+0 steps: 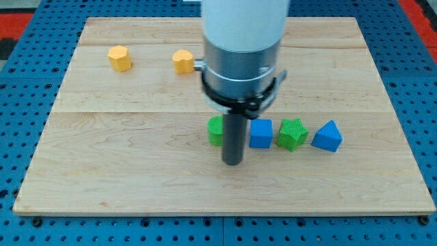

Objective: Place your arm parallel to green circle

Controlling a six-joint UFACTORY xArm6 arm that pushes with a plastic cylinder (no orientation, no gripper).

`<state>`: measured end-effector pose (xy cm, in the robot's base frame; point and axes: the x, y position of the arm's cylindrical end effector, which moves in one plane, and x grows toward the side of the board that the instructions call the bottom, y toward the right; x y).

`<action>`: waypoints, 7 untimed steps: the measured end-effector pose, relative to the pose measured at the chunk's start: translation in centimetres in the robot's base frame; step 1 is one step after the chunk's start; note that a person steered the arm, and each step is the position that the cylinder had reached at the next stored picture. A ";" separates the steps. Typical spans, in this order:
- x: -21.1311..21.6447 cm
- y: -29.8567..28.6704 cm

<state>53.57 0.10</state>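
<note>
The green circle block [215, 130] lies near the middle of the wooden board [136, 164], partly hidden behind my rod. My tip [233, 162] rests on the board just below and to the right of the green circle, close to it. I cannot tell if they touch. To the right runs a row: a blue cube [261, 133], a green star block [293, 133] and a blue triangular block [328, 136].
Two yellow blocks lie near the view's top: a hexagonal one [119, 58] at the left and another [183, 61] beside the arm's body [242, 51]. The board sits on a blue pegboard [27, 75].
</note>
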 end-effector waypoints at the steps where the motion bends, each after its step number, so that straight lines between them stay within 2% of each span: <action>1: 0.0 -3.7; 6: -1.4 -5.6; 7: -5.3 -7.7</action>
